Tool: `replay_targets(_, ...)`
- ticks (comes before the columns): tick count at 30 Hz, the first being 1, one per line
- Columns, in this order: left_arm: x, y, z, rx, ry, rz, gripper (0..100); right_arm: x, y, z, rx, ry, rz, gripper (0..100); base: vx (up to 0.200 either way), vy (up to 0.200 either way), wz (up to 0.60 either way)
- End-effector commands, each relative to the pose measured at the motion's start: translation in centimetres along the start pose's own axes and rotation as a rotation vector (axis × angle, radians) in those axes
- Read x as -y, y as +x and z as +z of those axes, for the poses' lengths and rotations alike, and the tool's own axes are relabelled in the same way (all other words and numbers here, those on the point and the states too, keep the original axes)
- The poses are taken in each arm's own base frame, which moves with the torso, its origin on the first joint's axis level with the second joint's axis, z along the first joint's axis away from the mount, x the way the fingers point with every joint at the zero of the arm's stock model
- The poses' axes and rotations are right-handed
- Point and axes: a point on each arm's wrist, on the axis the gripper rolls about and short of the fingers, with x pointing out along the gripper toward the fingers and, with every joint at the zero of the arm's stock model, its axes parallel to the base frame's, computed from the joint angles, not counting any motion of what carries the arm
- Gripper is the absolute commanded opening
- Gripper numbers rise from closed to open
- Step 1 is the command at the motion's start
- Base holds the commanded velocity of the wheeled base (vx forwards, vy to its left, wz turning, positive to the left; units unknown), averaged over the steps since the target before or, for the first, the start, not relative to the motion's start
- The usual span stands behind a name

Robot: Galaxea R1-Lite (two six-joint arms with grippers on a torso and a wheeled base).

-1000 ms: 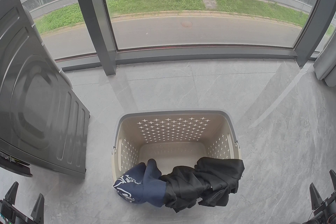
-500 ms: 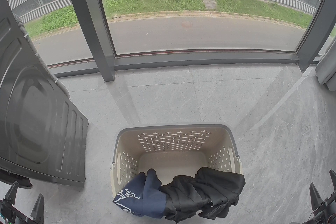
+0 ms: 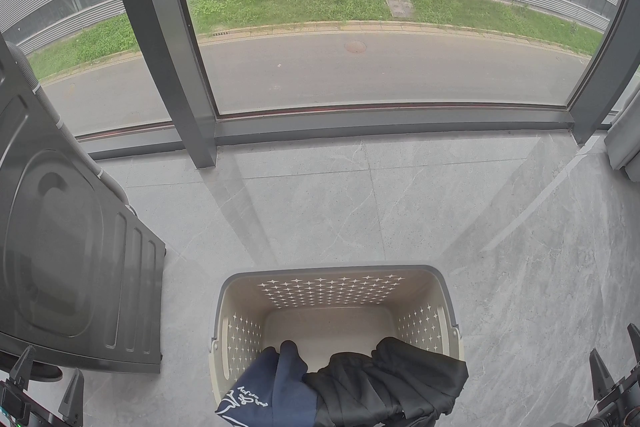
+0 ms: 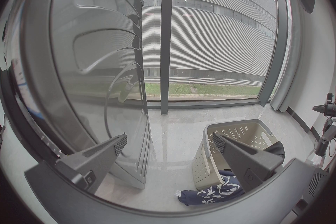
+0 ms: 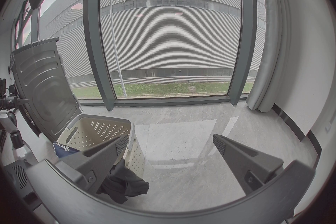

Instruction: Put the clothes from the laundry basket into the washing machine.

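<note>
Head view: the laundry basket (image 3: 331,275) stands on the floor (image 3: 373,201) straight ahead of the robot with its open top up, which looks meant to let either arm come down on it.
Navy garment: the navy garment (image 3: 270,391), with white print, is draped over the basket's near rim at its near-left corner and spills down the outside wall.
Black garment: the black garment (image 3: 397,375) lies bunched along the same near rim as far as the near-right corner, touching the navy one and partly hanging outside.
Why draped: with the cloth heaped over the rim, loose folds stand up where they should be easy to pinch. The basket's bottom looks bare.
Washing machine: the washing machine (image 3: 63,248) stands on the floor at the robot's left, near the basket but apart from it. A grey ribbed panel faces the basket. Only the edge of its door shows, so open or closed cannot be told.
Left gripper: the left gripper (image 4: 168,137) is held high beside the machine's near corner, jaws spread and nothing between them.
Right gripper: the right gripper (image 5: 168,138) is held high over the floor off the basket's right side, jaws spread and empty.
Why held so: both look poised for a first grasp, and no cloth appears loaded yet.
Counts: one basket, one machine and two grippers. Two garments can be told apart, though the black bundle may hide more.
</note>
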Motion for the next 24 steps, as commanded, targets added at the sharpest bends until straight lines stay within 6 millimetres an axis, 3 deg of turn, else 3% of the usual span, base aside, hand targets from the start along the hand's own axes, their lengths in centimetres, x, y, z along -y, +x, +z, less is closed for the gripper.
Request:
replay_targets(1,-0.02,0.04,-0.42,-0.006,0.0,0.001,100,0.0,-0.01,-0.48,0.0,-0.001,0.001,100,0.2,0.0,0.0)
replay_targets(11,-0.02,0.04,-0.42,-0.006,0.0,0.001,100,0.0,-0.01,-0.48,0.0,-0.001,0.001,100,0.02,0.0,0.0)
replay_targets(14,-0.02,0.04,-0.44,-0.007,0.0,0.001,100,0.0,-0.01,-0.48,0.0,-0.001,0.001,100,0.2,0.0,0.0)
replay_targets(24,-0.02,0.04,-0.42,-0.006,0.0,0.001,100,0.0,-0.01,-0.48,0.0,-0.001,0.001,100,0.0,0.0,0.0)
